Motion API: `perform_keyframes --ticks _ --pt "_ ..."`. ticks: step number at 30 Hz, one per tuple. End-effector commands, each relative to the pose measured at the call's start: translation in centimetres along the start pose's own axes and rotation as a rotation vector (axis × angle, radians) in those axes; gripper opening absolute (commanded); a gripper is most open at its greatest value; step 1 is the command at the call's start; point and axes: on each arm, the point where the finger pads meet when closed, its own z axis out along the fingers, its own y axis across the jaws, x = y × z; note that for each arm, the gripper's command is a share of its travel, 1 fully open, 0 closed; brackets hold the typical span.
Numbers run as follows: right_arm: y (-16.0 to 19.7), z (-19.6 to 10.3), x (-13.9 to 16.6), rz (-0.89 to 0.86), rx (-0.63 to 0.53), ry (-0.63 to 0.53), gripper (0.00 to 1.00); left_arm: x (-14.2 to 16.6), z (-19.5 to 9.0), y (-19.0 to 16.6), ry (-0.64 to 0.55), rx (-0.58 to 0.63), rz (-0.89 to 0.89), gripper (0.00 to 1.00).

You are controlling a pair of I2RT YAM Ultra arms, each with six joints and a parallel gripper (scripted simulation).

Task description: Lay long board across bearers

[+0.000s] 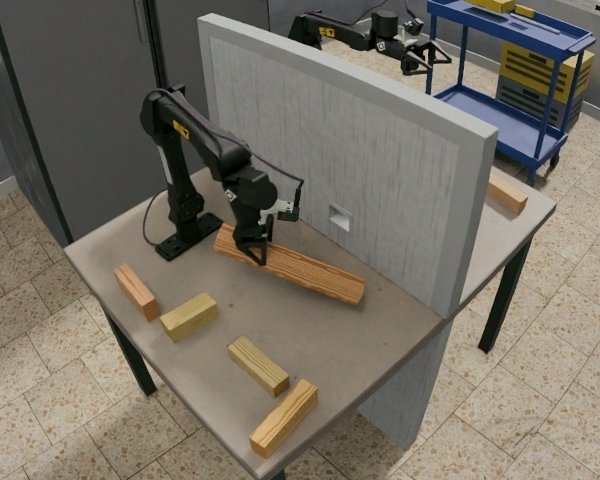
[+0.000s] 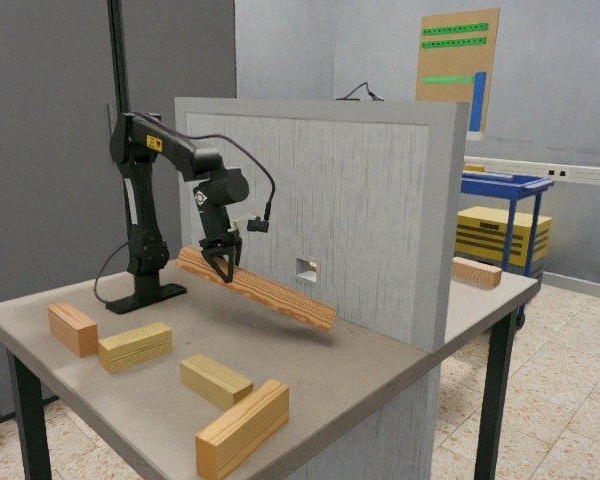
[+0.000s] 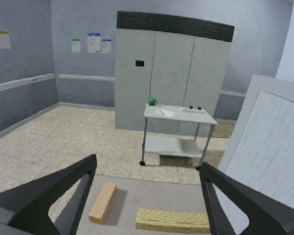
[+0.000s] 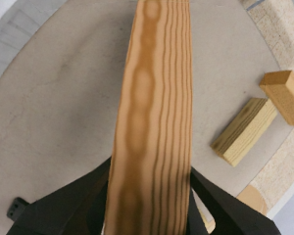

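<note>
The right gripper (image 1: 265, 251) (image 2: 232, 271) (image 4: 149, 163) clasps the long board (image 1: 310, 268) (image 2: 285, 297) (image 4: 149, 117), tilted toward four o'clock from above (the slot (image 1: 340, 217) (image 2: 307, 269) lies at one o'clock from it). Beyond the wall (image 1: 336, 129) (image 2: 310, 180) (image 3: 269, 142), the left gripper (image 1: 439, 65) (image 3: 149, 164) gapes empty.

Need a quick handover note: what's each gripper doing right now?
Left gripper: open, holding nothing.
Right gripper: closed on the long board.

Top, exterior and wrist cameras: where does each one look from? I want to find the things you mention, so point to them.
Top: high up, looking down; left pincer (image 1: 440, 64) (image 3: 148, 164) and right pincer (image 1: 265, 253) (image 2: 233, 271) (image 4: 149, 163) show.
Exterior: lower, facing the wall (image 1: 341, 129) (image 2: 300, 180) (image 3: 269, 142) (image 4: 20, 34); right pincer shows.
Left wrist: beyond the wall, facing a white trolley (image 3: 178, 114); left pincer shows.
Right wrist: looking down along the board (image 1: 303, 271) (image 2: 274, 294) (image 4: 147, 108); right pincer shows.
Shared: top and exterior both see the slot (image 1: 340, 217) (image 2: 307, 269).
</note>
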Motion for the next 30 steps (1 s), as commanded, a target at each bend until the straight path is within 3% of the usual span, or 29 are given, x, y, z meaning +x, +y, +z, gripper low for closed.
perform_keyframes --ticks 1,7,9,11,12,14,18,30 --pt "-1.1 -1.7 -2.3 -0.134 -0.043 -0.102 0.0 -1.6 -0.7 0.0 -0.051 -0.004 -0.003 1.0" --pt "-1.8 -3.4 -2.3 -0.364 -0.109 -0.187 0.0 -1.6 -0.7 0.0 -0.051 -0.004 -0.003 1.0" --pt "0.4 -0.3 -0.4 -0.443 -0.295 -0.162 0.0 -1.6 -0.7 0.0 -0.051 -0.004 -0.003 1.0" --pt "-0.8 -1.2 -1.4 -0.544 -0.266 -0.251 0.0 -1.6 -0.7 0.0 -0.051 -0.004 -0.003 1.0" --pt "-1.3 -2.1 -1.9 -0.524 -0.235 -0.257 0.0 -1.6 -0.7 0.0 -0.051 -0.004 -0.003 1.0" --pt "-1.1 -0.5 -0.8 -0.516 -0.297 -0.239 0.0 -1.6 -0.7 0.0 -0.051 -0.004 -0.003 1.0" --pt "-0.3 0.7 0.0 -0.675 -0.426 -0.373 0.0 -1.6 -0.7 0.0 -0.051 -0.004 -0.003 1.0" --pt "-0.3 1.9 1.1 -0.746 -0.527 -0.54 0.0 -1.6 -0.7 0.0 -0.051 -0.004 -0.003 1.0"
